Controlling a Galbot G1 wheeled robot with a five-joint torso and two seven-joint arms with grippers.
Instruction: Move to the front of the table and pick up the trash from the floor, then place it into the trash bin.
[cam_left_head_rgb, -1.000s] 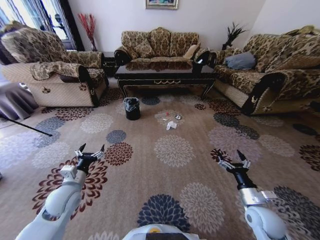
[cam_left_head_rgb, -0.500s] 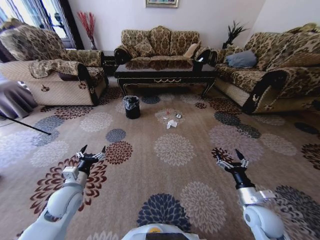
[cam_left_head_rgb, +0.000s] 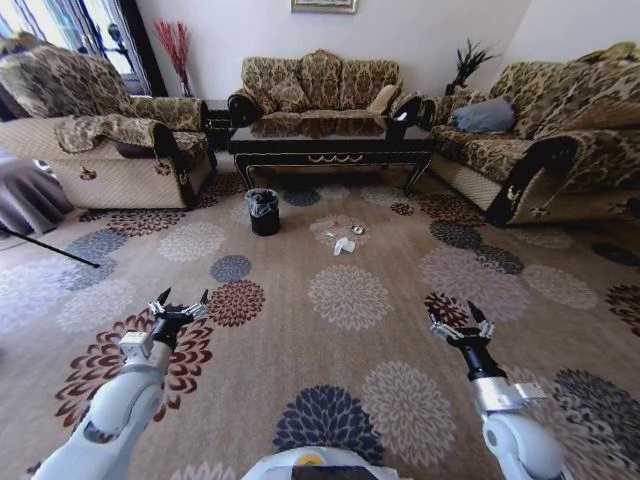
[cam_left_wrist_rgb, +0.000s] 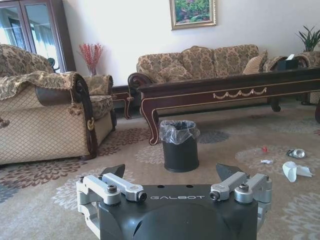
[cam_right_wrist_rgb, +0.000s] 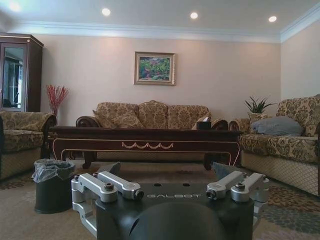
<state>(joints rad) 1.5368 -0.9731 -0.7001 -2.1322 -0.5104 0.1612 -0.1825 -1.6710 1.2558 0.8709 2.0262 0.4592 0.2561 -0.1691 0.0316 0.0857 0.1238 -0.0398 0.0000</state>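
The dark wood table (cam_left_head_rgb: 330, 148) with gold ornament stands ahead, in front of the middle sofa, also seen as table (cam_left_wrist_rgb: 225, 90) and table (cam_right_wrist_rgb: 145, 140). The trash (cam_left_head_rgb: 343, 243) lies on the carpet before it: a crumpled white paper (cam_left_wrist_rgb: 295, 171), a shiny ring-like item (cam_left_wrist_rgb: 296, 153) and a tiny white scrap (cam_left_wrist_rgb: 266, 161). The black trash bin (cam_left_head_rgb: 264, 213) with a crinkly bag stands left of the trash, also trash bin (cam_left_wrist_rgb: 179, 145) and trash bin (cam_right_wrist_rgb: 51, 185). My left gripper (cam_left_head_rgb: 180, 301) and right gripper (cam_left_head_rgb: 452, 315) hover open over the carpet, well short of the trash.
Patterned sofas surround the table: one on the left (cam_left_head_rgb: 100, 140), one behind (cam_left_head_rgb: 320, 88), one on the right (cam_left_head_rgb: 540, 150). A thin dark rod (cam_left_head_rgb: 50, 247) lies across the floor at far left. A black holder (cam_left_head_rgb: 403, 113) sits on the table's right end. Open carpet lies between me and the trash.
The whole view has shifted slightly as the camera moved; the furniture sits a bit higher. The right gripper has barely moved. The left gripper holds its place.
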